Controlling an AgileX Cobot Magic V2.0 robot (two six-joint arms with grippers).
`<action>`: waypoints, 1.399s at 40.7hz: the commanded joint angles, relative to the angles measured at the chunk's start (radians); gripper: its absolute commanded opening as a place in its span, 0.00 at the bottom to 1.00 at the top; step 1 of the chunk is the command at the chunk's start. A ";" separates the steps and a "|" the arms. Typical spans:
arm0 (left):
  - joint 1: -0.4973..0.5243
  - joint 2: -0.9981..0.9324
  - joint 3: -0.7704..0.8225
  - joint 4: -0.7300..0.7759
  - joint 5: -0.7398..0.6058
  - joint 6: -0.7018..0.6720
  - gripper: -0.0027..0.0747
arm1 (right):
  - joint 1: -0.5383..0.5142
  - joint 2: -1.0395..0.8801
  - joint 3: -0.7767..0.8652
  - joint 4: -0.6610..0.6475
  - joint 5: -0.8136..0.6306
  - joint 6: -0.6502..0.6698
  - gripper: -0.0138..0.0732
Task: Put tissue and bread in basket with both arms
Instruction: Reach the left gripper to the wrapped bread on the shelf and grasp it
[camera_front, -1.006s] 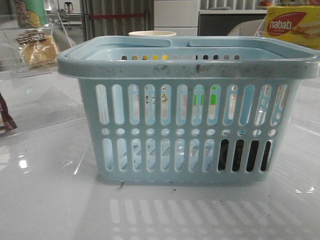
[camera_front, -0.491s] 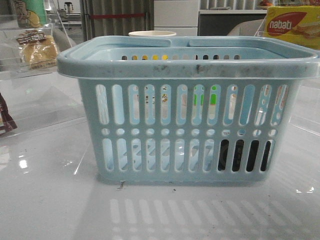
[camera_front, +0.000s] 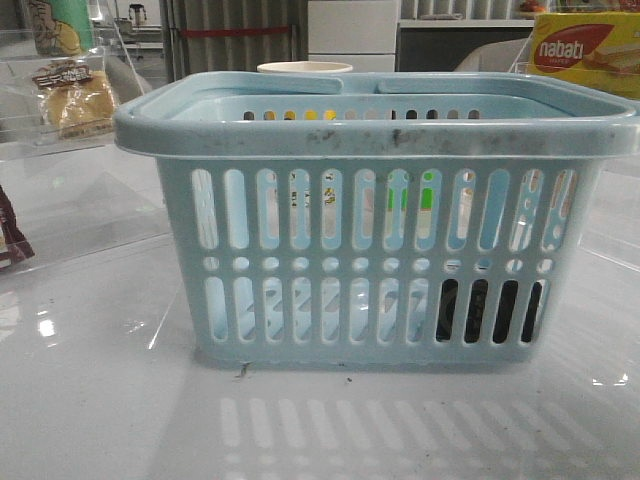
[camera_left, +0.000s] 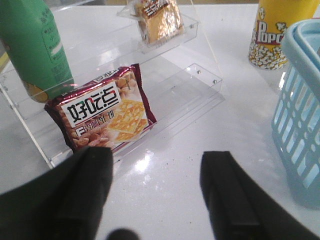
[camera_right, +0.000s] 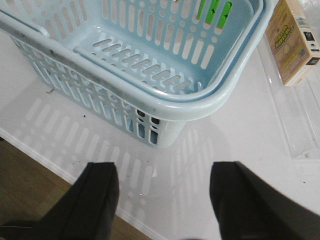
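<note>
The light blue basket (camera_front: 380, 130) stands in the middle of the table; it also shows in the right wrist view (camera_right: 200, 102) and the left wrist view (camera_left: 302, 100). The bread (camera_front: 75, 100) lies on a clear acrylic shelf at the far left, also seen in the left wrist view (camera_left: 160, 17). The tissue (camera_front: 490, 310) shows only as a dark block through the basket's lower right slots; I cannot tell if it is inside. My left gripper (camera_left: 157, 160) is open and empty over the table near the shelf. My right gripper (camera_right: 165, 172) is open and empty near the basket's front right corner.
On the acrylic shelf stand a dark red-brown biscuit packet (camera_left: 102, 112) and a green bottle (camera_left: 32, 47). A popcorn cup (camera_left: 275, 32) stands behind the basket. A yellow nabati box (camera_front: 585, 50) sits at the back right. The table's front edge (camera_right: 45, 162) is close to my right gripper.
</note>
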 joint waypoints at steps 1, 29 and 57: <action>-0.001 0.081 -0.064 -0.007 -0.094 0.000 0.81 | 0.001 -0.001 -0.024 -0.017 -0.065 -0.010 0.74; -0.001 0.874 -0.643 0.007 -0.185 0.000 0.85 | 0.001 -0.001 -0.024 -0.017 -0.065 -0.010 0.74; 0.059 1.398 -1.207 -0.148 -0.085 0.000 0.85 | 0.001 -0.001 -0.024 -0.017 -0.065 -0.010 0.74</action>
